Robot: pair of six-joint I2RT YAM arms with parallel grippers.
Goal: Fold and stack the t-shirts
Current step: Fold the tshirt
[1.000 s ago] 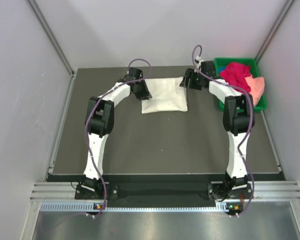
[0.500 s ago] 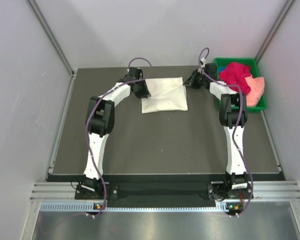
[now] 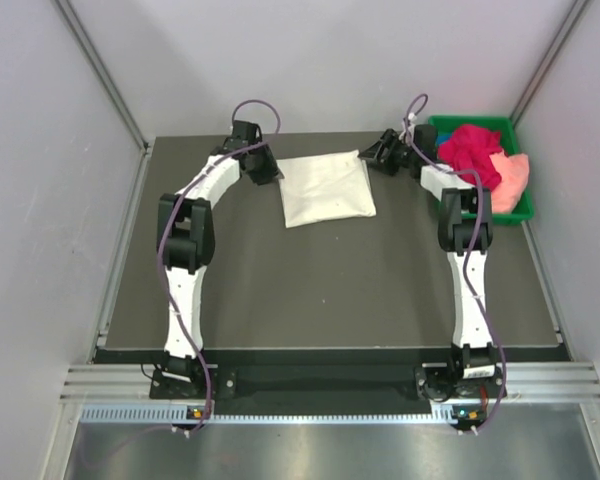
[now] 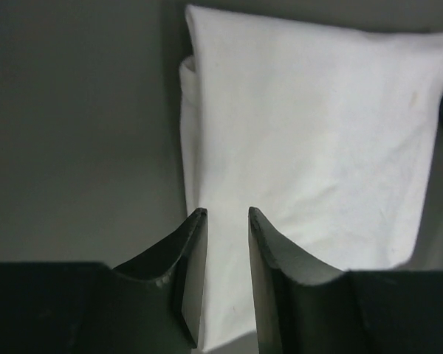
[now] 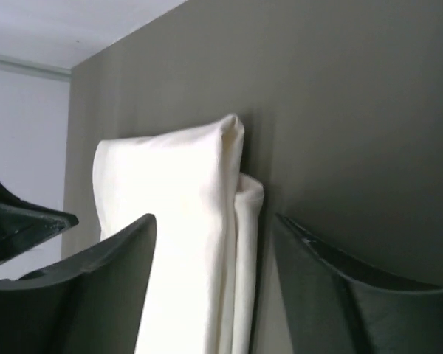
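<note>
Evidently fold one looks done: on the table [image 3: 280,290] the cream-white t-shirt [image 3: 327,188] lies flat, with the magenta-red t-shirt [image 3: 472,148] and peach-pink t-shirt [image 3: 518,175] heaped in the green tray [image 3: 480,124]. The left gripper [image 3: 268,173], jaws narrowly apart, and the right gripper [image 3: 375,160], jaws wide, flank it empty. The next move probably calls for adjusting the cream-white t-shirt further.

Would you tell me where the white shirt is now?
In the top view the white shirt lies far-centre on the table, between the left gripper and right gripper, left of the tray.
</note>
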